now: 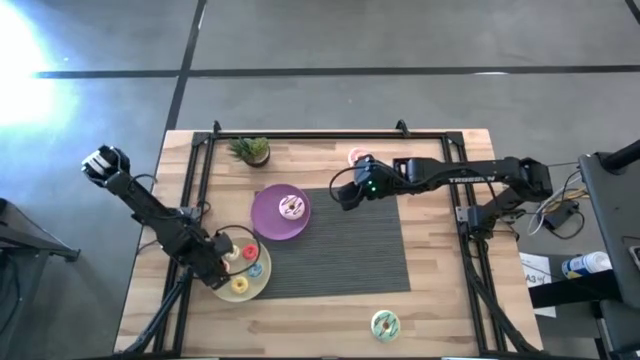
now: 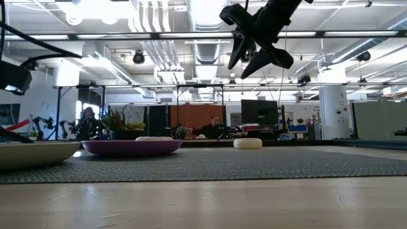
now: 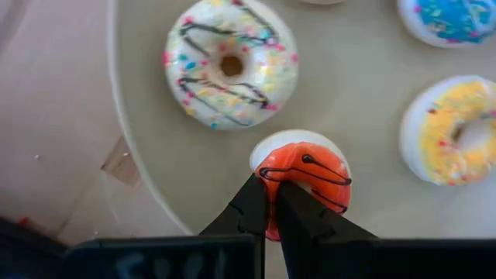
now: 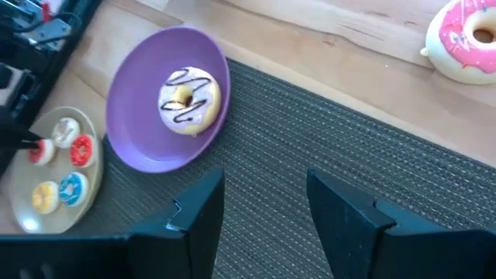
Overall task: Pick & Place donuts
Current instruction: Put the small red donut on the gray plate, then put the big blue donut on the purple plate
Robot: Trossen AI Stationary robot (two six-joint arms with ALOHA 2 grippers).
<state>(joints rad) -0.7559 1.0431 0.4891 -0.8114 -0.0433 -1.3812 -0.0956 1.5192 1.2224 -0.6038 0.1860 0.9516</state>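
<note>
A pale plate (image 1: 262, 288) at the table's near left holds several small donuts: a white sprinkled one (image 3: 231, 62), a yellow one (image 3: 457, 128), a blue one (image 3: 457, 19) and a red one (image 4: 81, 151). My left gripper (image 3: 273, 209) is just inside that plate's rim, shut on a small orange-red donut (image 3: 310, 167). A white-iced donut (image 1: 292, 207) lies in the purple plate (image 1: 265, 222). A pink donut (image 1: 358, 157) rests on the wood at the far side and a green-iced donut (image 1: 385, 324) near the front edge. My right gripper (image 4: 263, 217) hangs open, high above the mat. My left gripper pinches the orange-red donut's edge (image 3: 271, 172) between its two shut fingers, coming from above and pointing steeply down. The donut sits tilted at the fingertips, its white underside showing, over the pale plate next to the rim. Whether it touches the plate I cannot tell.
A dark woven mat (image 1: 350, 250) covers the table's middle, and a small potted plant (image 1: 250, 150) stands at the far left. Black frame rails (image 1: 200, 180) run along the table's left, far and right sides. People and monitors show in the room beyond.
</note>
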